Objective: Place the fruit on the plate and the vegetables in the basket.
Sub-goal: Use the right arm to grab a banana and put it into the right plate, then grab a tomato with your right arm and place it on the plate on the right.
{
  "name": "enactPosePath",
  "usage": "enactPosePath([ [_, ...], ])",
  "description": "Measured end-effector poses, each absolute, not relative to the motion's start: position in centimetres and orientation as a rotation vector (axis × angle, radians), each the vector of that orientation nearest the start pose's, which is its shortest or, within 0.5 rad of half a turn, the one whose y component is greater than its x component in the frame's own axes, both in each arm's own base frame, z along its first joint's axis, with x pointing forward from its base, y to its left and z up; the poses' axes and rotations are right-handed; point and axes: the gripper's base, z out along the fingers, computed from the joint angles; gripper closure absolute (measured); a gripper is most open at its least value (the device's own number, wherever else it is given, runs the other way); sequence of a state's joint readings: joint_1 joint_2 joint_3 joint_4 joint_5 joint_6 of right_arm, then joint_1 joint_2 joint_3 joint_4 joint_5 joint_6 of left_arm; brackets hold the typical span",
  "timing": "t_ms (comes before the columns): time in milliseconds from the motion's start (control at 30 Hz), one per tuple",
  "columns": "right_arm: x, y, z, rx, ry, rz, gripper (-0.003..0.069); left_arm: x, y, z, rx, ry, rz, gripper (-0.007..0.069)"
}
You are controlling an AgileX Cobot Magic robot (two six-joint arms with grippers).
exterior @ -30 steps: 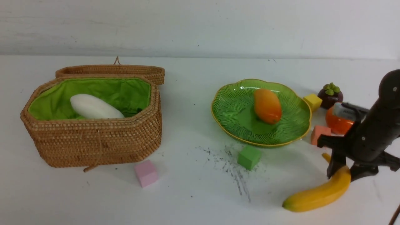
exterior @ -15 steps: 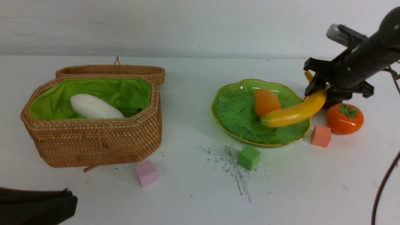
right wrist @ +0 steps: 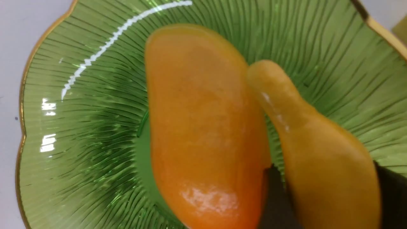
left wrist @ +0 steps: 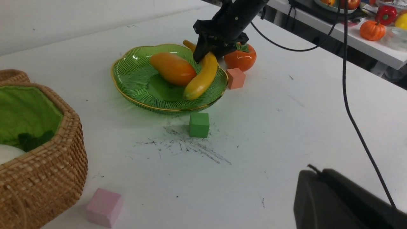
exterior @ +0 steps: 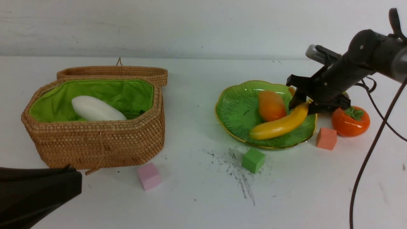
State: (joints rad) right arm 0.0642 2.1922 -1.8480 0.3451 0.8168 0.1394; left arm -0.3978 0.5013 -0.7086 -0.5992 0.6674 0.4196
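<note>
My right gripper [exterior: 302, 106] is opening around the stalk end of the yellow banana [exterior: 279, 125], whose free end rests low on the green scalloped plate [exterior: 235, 111] beside the orange mango [exterior: 270, 105]. In the right wrist view the banana [right wrist: 318, 159] sits between my dark fingers, touching the mango [right wrist: 203, 127]. The persimmon [exterior: 349, 121] stands on the table right of the plate. The mangosteen is hidden behind my right arm. The white radish [exterior: 95, 109] lies in the open rattan basket [exterior: 95, 143]. My left gripper [exterior: 71, 178] is high at the near left, shut and empty. Cucumber and carrot are out of view.
A green cube [exterior: 253, 160] sits just in front of the plate, a salmon cube [exterior: 326, 138] by its right rim, and a pink cube [exterior: 148, 176] in front of the basket. The basket lid [exterior: 111, 71] lies folded back. My right arm's cable [exterior: 365, 165] hangs at right.
My right gripper lifted the banana from the near right of the table, carried it over the plate and lowered it beside the mango. My left gripper has come into view at the near left.
</note>
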Motion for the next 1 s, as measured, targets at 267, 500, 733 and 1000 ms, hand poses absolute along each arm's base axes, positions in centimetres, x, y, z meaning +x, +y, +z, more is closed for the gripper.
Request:
enactPosePath([
  [267, 48.4, 4.3, 22.6, 0.247, 2.647, 0.357, 0.0081, 6.7, -6.3, 36.2, 0.563, 1.802, -0.651, 0.0638],
  [500, 45.5, 1.2, 29.8, 0.145, 2.700, 0.048, 0.0224, 6.7, -6.3, 36.4, 0.562, 1.784, -0.650, 0.0638],
  [733, 43.9, -6.3, 30.4, 0.452, 2.732, -0.008, 0.0304, 6.7, -6.3, 36.3, 0.602, 1.776, -0.628, 0.0638],
  [1000, 45.7, -10.8, 24.6, 0.644, 2.720, 0.353, 0.0082, 6.6, -6.4, 36.1, 0.643, 1.783, -0.616, 0.0638],
])
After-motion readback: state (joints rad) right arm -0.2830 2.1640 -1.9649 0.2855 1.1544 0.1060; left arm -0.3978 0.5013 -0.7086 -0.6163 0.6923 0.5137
